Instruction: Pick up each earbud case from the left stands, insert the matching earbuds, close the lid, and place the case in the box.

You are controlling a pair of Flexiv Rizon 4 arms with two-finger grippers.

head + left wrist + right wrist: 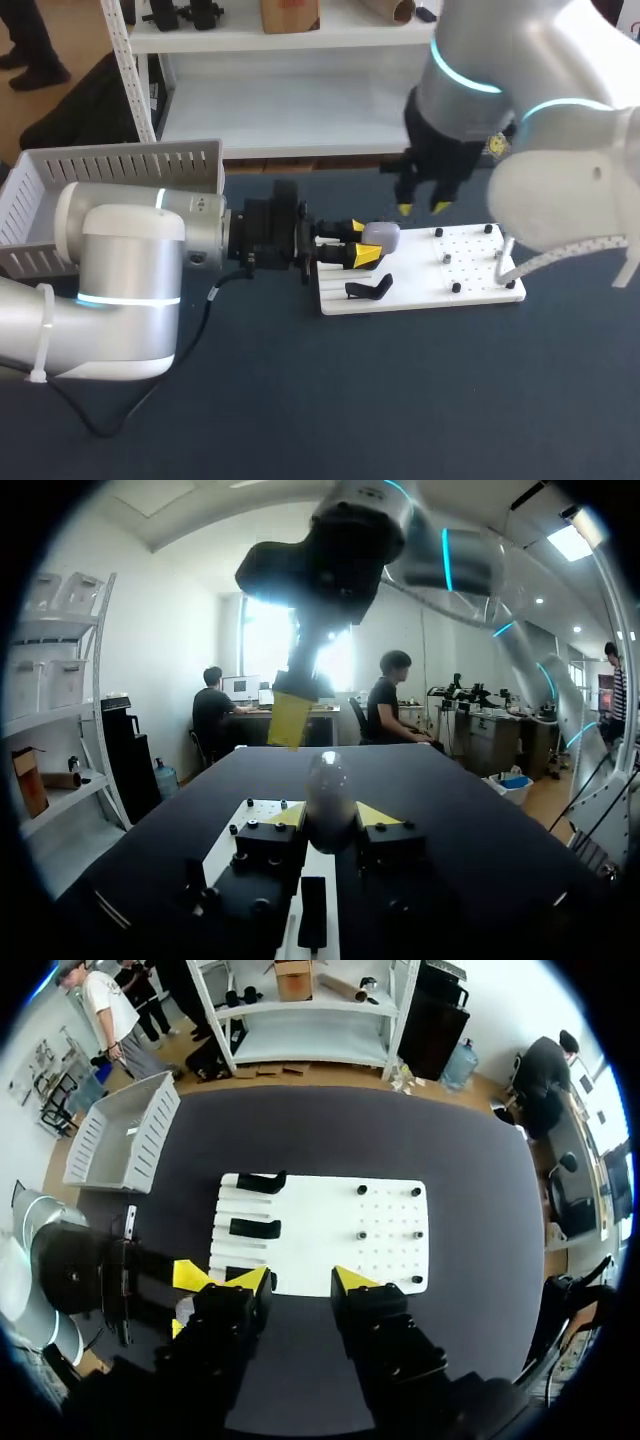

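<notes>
At the far left, the grey box (pixel 120 175) is sitting on the desk (pixel 330 400), well apart from the work. Next, my left fingers (pixel 364 257) are clamping the pale earbud case (pixel 381 236) from both sides and holding it over the left end of the white board (pixel 420 285), just above a black stand (pixel 368 288). I am judging that placing the closed case in the grey box is the step now in hand. To do it well, I should be gripping only the case's lower body, leaving the lid closed, and holding it level and steady. Further right, my right fingers (pixel 441 207) are hanging partly open and empty above the board. I cannot tell whether the small dark pieces (pixel 455 288) there are earbuds.
</notes>
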